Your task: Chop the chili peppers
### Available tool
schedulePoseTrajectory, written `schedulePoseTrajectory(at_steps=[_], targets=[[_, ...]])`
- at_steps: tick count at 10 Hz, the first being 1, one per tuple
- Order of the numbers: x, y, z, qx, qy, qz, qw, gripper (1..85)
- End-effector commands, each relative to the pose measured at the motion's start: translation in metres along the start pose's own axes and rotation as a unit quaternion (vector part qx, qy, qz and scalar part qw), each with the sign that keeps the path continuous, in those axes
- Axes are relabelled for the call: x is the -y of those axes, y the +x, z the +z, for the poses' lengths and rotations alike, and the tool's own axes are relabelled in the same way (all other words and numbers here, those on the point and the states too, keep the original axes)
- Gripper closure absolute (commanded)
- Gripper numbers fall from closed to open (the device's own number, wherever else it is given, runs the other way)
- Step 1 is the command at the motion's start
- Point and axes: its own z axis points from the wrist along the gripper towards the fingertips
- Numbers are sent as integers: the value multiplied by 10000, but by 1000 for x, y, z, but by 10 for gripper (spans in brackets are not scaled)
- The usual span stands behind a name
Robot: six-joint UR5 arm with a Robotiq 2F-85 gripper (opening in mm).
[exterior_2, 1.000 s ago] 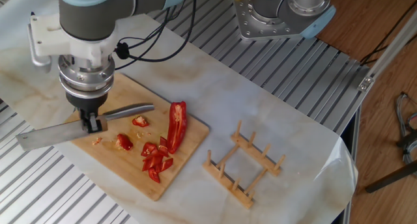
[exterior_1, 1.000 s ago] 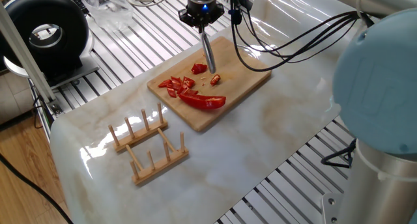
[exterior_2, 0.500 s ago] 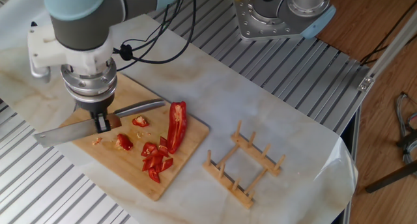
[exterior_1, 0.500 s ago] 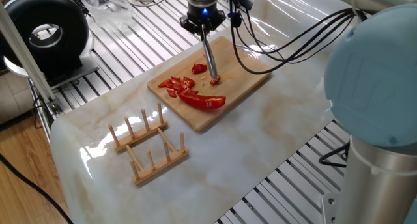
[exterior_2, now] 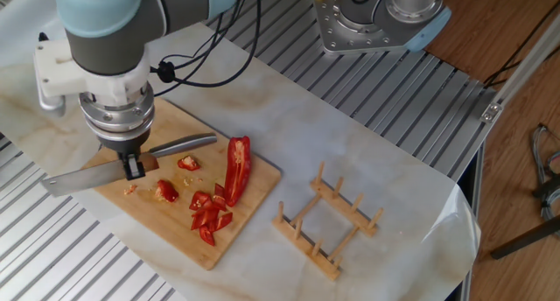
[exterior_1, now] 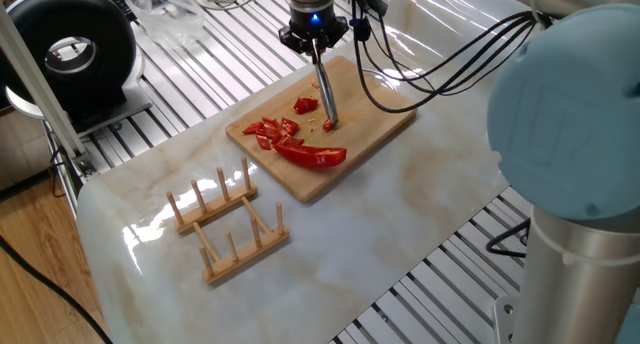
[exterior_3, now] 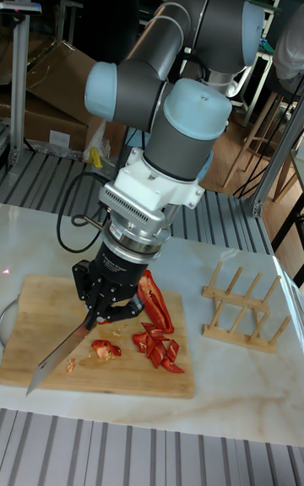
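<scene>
Knife [exterior_2: 96, 168] shifted slightly toward chili peppers [exterior_2: 219, 185], pincer [exterior_2: 133, 167] (fingertips hidden) clamping it

Quick count, approx where bits overlap. One cutting board [exterior_2: 105, 196], center-left in the other fixed view. On it: one long uncut chili half [exterior_2: 236, 165], plus a cluster of small red chili bits [exterior_2: 208, 215] just below it, roughly 6–8, can't separate them all. Two more loose bits nearer my blade: one [exterior_2: 187, 162] by the handle, one [exterior_2: 166, 191] lower down. A few tiny crumbs [exterior_2: 129, 190], too small to count. One knife [exterior_2: 87, 170] in my one gripper [exterior_2: 133, 165]. One wooden dish rack [exterior_2: 328, 220], lower right; two rows of pegs, four per row as far as I can see.
</scene>
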Motion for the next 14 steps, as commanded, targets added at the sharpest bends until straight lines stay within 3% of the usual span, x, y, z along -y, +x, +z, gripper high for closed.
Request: schedulePoseTrajectory(at_steps=[1,3,4,5,7,10,12,14], targets=[[-8,-14,-7,271,-87,18,9996,843],[-17,-25,-4,403,-105,6,9991,843],[-19,-22,-2,308,-56,10,9995,843],[-27,-15,2,147,-145,38,9998,843],[-39,-17,8,135,-226,51,9996,843],[-48,-17,8,121,-129,23,9998,843],[-52,-10,15,-36,-168,10,9999,843],[-50,3,16,-259,-63,-4,9996,843]])
